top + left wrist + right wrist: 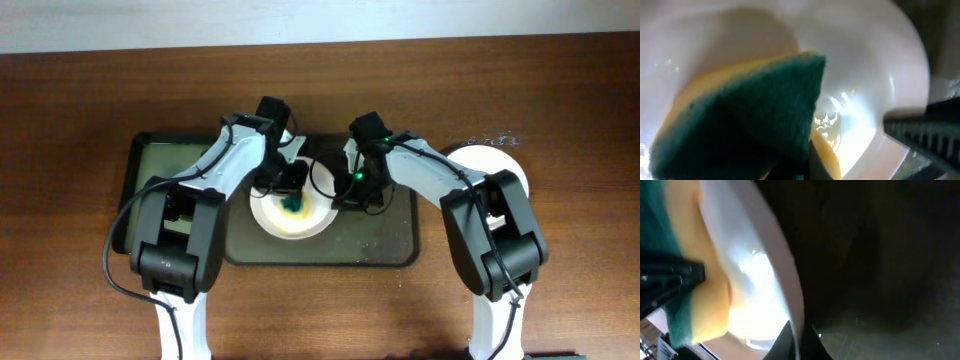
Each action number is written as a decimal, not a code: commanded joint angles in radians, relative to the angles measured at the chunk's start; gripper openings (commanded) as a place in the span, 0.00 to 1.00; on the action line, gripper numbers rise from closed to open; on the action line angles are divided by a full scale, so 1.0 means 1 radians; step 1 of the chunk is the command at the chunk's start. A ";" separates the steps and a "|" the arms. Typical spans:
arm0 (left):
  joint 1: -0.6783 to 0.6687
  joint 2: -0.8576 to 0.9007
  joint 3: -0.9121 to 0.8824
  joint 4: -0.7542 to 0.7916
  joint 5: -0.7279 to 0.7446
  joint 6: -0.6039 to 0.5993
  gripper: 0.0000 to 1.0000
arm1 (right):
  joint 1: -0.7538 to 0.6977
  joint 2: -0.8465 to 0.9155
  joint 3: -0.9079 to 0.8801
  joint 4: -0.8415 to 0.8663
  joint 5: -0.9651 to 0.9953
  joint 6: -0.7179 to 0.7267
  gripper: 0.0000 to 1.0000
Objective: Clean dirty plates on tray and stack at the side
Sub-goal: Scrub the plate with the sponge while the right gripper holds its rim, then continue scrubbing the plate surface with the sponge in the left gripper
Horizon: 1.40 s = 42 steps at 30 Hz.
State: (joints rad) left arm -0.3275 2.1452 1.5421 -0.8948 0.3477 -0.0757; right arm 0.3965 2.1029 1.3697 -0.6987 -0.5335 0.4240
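Left pincer (291, 190) is pinching a sponge (293, 204), green scrub side over yellow foam, pressed down onto the face of a plate (272, 215). In the left wrist view the sponge (740, 125) covers most of the plate's near half. The pincer's own fingers are mostly hidden there.

Right pincer (352, 195) is at the plate's right rim. One ribbed black finger (925, 135) lies over the rim, and the right wrist view shows the rim (787, 285) running down between the dark fingers. It reads as closed on the rim, bracing the plate.

The plate sits in the middle of the tray (385, 245), which is on the counter (80, 100). Its face looks glossy and wet, with a yellowish film.

Handling, judged: the plate is rigid, light and probably breakable, and slick when wet. The shallow rim is the only place to take hold. Pinch it well in, not at the very edge, or the plate may squirt out under the sponge's push. The sponge is soft and squashes, so grip it mid-body.

Another white plate (490, 160) lies on the counter right of the tray, partly under the right arm. I can't tell whether it is one plate or a stack. A greenish, black-rimmed tray (150, 165) area shows left of the plate.
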 commanded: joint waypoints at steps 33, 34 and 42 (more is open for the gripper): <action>-0.017 0.035 -0.003 -0.113 0.173 -0.004 0.00 | 0.008 0.038 -0.025 0.003 0.066 -0.024 0.04; -0.017 0.035 -0.003 -0.082 0.116 -0.065 0.00 | 0.008 0.038 -0.025 0.003 0.066 -0.024 0.04; -0.016 0.035 -0.002 0.204 -0.457 -0.365 0.00 | 0.008 0.038 -0.025 0.004 0.067 -0.024 0.04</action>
State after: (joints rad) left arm -0.3702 2.1498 1.5394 -0.7738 0.2672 -0.3347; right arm 0.3916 2.1036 1.3781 -0.6605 -0.5053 0.4377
